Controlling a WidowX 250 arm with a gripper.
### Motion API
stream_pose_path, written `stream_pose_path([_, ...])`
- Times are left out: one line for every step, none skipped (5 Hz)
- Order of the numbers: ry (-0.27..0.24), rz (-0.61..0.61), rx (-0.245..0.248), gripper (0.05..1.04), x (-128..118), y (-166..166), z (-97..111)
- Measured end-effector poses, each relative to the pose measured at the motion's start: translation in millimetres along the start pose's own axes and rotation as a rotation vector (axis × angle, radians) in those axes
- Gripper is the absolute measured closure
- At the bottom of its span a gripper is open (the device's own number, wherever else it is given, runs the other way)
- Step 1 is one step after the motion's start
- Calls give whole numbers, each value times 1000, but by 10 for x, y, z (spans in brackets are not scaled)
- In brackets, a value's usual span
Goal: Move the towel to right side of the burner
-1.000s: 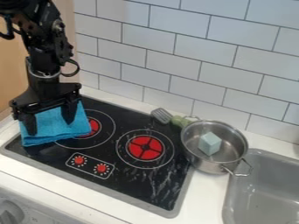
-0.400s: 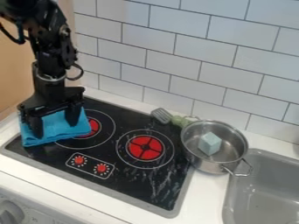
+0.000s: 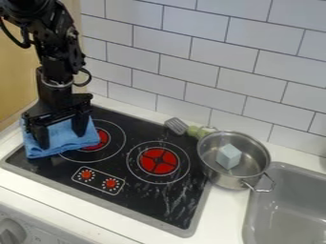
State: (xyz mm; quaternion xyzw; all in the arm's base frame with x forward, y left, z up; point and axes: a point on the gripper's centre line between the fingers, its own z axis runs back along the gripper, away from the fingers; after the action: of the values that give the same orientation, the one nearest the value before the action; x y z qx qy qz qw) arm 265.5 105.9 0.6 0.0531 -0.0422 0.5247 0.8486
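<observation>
Over the left part of the black stovetop, the gripper (image 3: 62, 138) hangs with its two fingers apart, above the folded blue towel (image 3: 66, 142). The towel lies on the stove's left side and covers part of the left burner (image 3: 96, 139). Whether the fingertips touch the cloth I cannot tell. To the right is the second burner (image 3: 157, 161), red with rings around it and uncovered.
A metal pot (image 3: 233, 178) holding a pale blue block (image 3: 229, 156) stands at the stove's right edge. Behind it lies a green-handled spatula (image 3: 176, 126). A grey sink (image 3: 290, 200) is at the far right, and a tiled wall runs behind.
The gripper has shifted slightly right over the towel, mostly between the first two frames, and stays open. The towel has hardly moved.
</observation>
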Motion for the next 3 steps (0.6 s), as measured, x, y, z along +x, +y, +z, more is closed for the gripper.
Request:
stream_pose_path([8, -4, -1, 84, -38, -27, -13])
stream_pose_path([11, -15, -4, 84, -92, -72, -10])
stream_pose_path([6, -26, -9, 83, -158, -142, 0])
